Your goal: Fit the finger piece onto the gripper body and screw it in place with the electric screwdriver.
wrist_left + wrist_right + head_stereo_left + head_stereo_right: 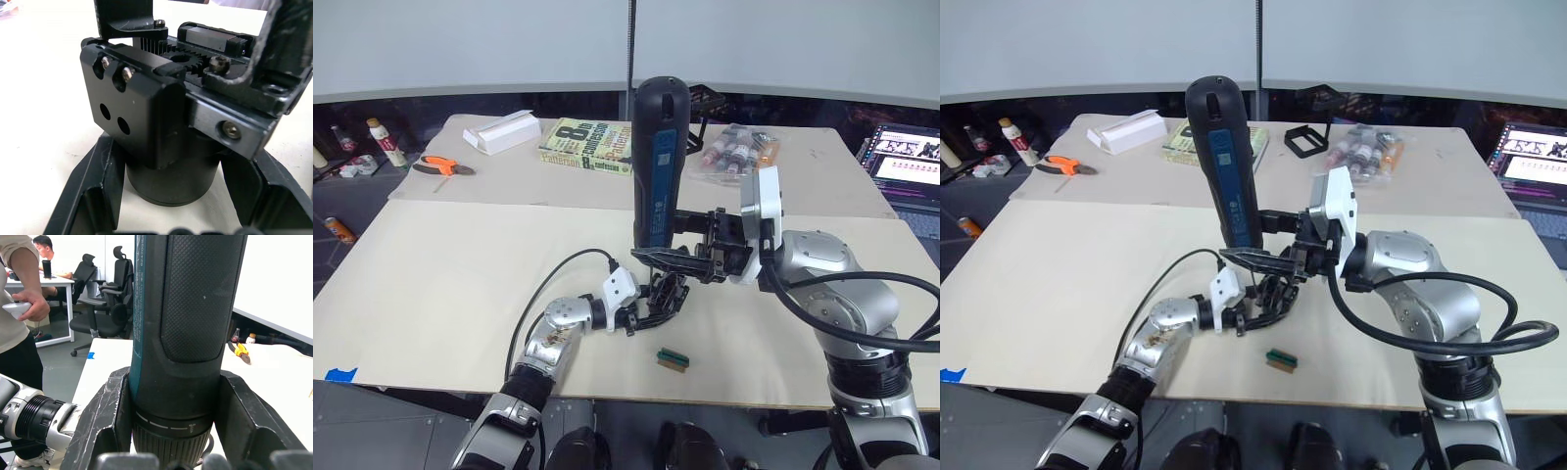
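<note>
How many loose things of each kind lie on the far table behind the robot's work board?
White box: 1
Book: 1
Orange-handled pliers: 1
Black square wire frame: 1
Clear bag of small bottles: 1
Total: 5

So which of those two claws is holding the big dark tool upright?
The right gripper holds the electric screwdriver upright; the left gripper clamps the low gripper body.
</note>
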`<state>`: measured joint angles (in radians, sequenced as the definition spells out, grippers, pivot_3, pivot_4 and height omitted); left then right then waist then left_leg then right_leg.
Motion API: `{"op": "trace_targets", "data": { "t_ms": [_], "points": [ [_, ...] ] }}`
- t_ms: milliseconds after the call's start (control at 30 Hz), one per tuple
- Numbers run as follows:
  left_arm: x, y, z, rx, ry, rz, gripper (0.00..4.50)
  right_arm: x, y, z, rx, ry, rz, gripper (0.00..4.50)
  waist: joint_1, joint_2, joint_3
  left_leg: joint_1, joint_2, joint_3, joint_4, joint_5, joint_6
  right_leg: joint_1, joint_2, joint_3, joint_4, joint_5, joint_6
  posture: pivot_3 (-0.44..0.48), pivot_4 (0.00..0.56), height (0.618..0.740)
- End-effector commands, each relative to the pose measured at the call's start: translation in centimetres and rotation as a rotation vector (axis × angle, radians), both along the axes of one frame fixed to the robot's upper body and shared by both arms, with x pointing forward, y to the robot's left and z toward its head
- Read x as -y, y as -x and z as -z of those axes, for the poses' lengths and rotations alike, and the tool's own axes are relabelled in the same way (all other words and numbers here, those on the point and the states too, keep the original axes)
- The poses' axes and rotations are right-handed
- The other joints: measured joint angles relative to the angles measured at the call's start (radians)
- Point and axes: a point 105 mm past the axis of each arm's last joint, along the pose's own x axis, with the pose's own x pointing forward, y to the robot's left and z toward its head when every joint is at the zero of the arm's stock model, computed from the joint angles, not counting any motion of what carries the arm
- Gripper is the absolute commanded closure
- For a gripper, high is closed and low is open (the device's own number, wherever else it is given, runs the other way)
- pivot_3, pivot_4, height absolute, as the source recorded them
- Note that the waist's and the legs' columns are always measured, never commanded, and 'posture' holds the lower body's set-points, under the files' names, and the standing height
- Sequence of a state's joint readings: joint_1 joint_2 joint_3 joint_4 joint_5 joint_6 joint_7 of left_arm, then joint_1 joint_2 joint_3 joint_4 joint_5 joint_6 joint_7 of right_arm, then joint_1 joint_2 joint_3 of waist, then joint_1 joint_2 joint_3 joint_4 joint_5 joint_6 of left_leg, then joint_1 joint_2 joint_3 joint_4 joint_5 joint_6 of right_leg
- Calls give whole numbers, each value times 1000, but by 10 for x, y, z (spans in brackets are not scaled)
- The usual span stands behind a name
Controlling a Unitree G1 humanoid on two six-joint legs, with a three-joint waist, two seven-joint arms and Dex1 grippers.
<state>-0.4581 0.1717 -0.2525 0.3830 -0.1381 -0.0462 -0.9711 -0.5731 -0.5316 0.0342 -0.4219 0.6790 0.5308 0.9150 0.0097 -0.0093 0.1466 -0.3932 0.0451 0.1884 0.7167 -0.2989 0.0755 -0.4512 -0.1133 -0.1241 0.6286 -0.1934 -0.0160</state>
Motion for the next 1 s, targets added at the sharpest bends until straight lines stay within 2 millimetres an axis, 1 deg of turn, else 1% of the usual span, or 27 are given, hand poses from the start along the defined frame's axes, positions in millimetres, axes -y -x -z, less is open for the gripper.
{"op": "trace_targets", "data": {
  "t_ms": [33,1000],
  "points": [
    [4,4,-3,13,10,15,2196,-2,9,-17,85,-14,-25,2569,0,0,0,0,0,0,0,0,0,0,0,0,0,0,0,0,150,740],
    [6,5,-2,5,17,14,2196,-2,8,-10,90,13,-12,2569,0,0,0,0,0,0,0,0,0,0,0,0,0,0,0,0,150,740]
  ]
}}
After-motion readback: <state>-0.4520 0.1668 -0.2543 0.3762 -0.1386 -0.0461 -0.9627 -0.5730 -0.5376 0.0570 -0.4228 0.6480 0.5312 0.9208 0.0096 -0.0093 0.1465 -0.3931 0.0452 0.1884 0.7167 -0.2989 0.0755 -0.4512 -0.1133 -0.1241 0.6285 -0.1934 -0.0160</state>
